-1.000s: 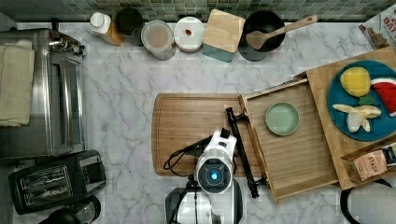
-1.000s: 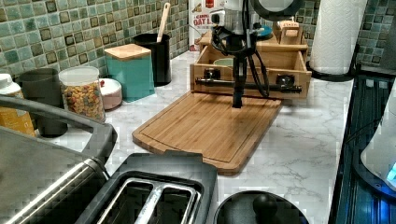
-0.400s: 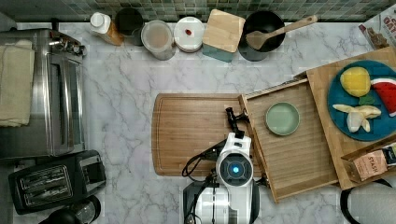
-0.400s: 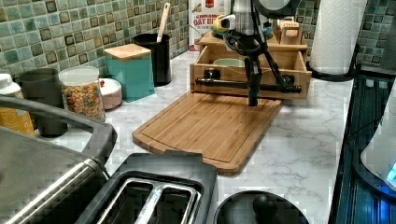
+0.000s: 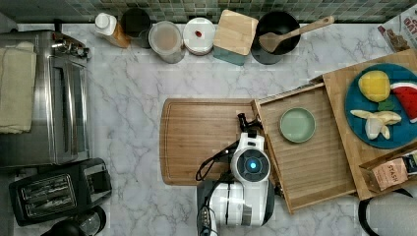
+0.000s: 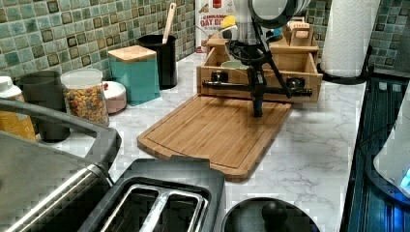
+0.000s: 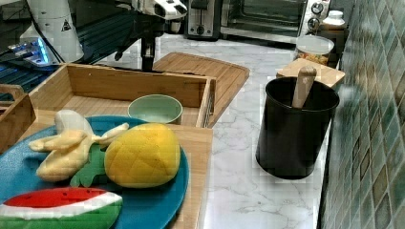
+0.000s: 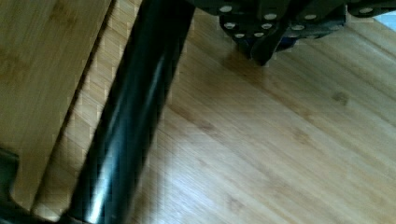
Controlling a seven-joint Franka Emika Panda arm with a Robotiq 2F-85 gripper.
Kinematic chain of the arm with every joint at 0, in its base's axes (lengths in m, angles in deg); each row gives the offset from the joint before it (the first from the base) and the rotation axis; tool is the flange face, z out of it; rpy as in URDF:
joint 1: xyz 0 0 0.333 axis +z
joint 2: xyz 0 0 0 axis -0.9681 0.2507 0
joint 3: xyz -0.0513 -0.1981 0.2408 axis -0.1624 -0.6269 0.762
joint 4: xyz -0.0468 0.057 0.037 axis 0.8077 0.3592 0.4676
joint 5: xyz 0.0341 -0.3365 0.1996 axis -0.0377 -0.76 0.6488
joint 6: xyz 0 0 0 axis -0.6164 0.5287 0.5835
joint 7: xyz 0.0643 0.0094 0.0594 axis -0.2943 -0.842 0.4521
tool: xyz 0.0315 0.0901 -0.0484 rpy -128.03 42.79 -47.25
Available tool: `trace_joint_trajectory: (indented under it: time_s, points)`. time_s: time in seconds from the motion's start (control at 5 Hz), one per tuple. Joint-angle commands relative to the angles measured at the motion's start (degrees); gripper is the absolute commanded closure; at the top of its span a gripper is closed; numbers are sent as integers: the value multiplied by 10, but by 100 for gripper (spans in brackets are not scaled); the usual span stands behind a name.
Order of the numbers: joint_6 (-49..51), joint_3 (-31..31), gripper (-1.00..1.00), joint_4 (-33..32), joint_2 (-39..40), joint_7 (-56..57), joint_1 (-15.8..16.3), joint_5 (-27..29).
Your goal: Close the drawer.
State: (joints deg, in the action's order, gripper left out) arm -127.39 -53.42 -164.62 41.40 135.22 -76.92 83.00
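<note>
Standing by the counter, this is what I make out:

Drawer: the drawer (image 5: 314, 152) is pulled well out from under the wooden top (image 5: 344, 88) that bears the blue plate (image 5: 359, 113), its front reaching over the edge of the cutting board (image 5: 206, 140).
Inside: a small green bowl (image 5: 297, 125) sits on the slatted floor, toward the front.
Handle: a long black bar (image 6: 270, 90) runs across the front panel on two posts.
Gripper: the gripper (image 6: 257, 108) hangs tip-down over the board, just in front of the bar, near its middle in the left view.
Fingers: they look pressed together into one narrow point, holding nothing.
Handling: light bamboo, stiff; I'd guess it slides easily on its rails, though the bowl could shift if shoved hard.
Where to push: flat against the bar or front panel near the middle, so the tray doesn't skew and jam.
</note>
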Motion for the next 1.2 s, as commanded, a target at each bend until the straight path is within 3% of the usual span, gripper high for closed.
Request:
trace_joint_trajectory:
  time_s: [0.2, 0.4, 0.6, 1.0, 1.2]
  points:
    - [56, -39, 100, 126, -11, 38, -29, 23]
    - [41, -72, 100, 135, -3, 73, -14, 48]
    - [71, -60, 100, 174, 17, 54, -42, 24]
    - [5, -85, 100, 178, 8, 77, -77, 5]
    - [-3, -108, 100, 215, 25, 79, -86, -18]
